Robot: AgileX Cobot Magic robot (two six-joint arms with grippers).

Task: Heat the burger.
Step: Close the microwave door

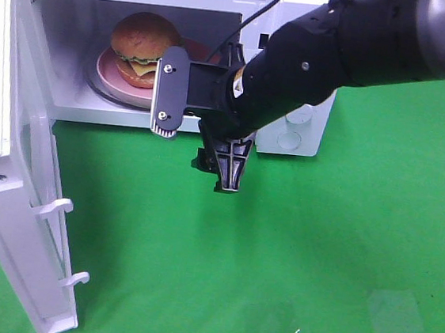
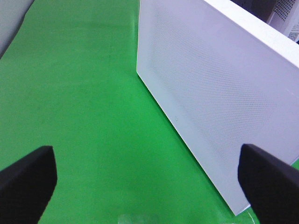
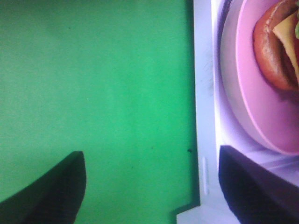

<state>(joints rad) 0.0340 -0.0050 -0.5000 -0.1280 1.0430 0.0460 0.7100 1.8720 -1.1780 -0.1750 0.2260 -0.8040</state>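
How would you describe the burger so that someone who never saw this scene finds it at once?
Find the white microwave, its door swung open. Inside lies a pink plate, and on it sits the burger: glossy brown bun, yellow cheese, the only food there.

Burger (image 1: 144, 41) – upright on pink plate (image 1: 107, 71), inside microwave (image 1: 306, 126).

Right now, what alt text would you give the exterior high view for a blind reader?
The burger sits on a pink plate inside an open white microwave, door swung wide at left. The right gripper hangs just outside the opening, open and empty, above the green cloth.
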